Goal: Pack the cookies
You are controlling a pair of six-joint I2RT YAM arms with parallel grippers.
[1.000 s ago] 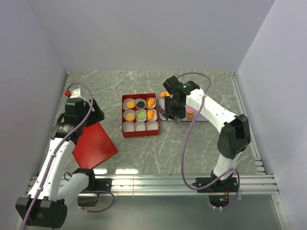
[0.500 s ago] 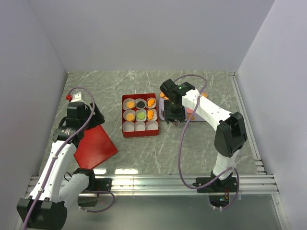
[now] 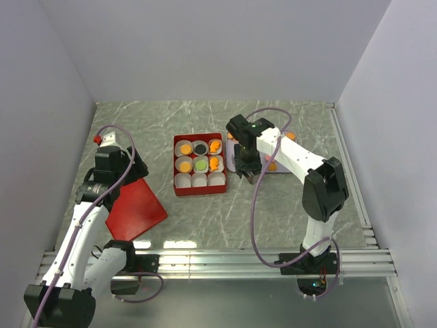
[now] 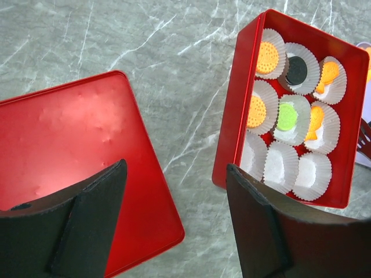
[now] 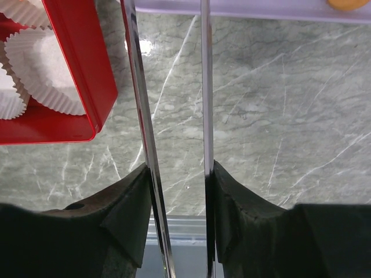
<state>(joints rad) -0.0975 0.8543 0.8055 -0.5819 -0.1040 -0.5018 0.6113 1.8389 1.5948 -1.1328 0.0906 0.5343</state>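
Observation:
The cookies (image 3: pixel 199 164) lie in white paper cups inside the red box (image 3: pixel 176 164): orange, black and green discs (image 4: pixel 287 116) and orange fish shapes fill the two far rows. The near row of cups (image 4: pixel 281 168) holds nothing. More orange cookies (image 3: pixel 272 165) sit on the lavender tray (image 3: pixel 283 168). My right gripper (image 3: pixel 246 174) hangs over the table between box and tray, shut on thin metal tongs (image 5: pixel 206 87). The blades stand apart with only table showing between them, and their tips run out of the right wrist view. My left gripper (image 4: pixel 174 174) is open between the red lid (image 4: pixel 75 139) and the box.
The red lid (image 3: pixel 134 207) lies flat left of the box, near the left arm. In the right wrist view the box corner (image 5: pixel 75 52) is at upper left. The tray edge (image 5: pixel 261 7) with an orange cookie (image 5: pixel 348 3) runs along the top.
My right gripper has barely moved, and its tongs have narrowed. The left arm has barely shifted.

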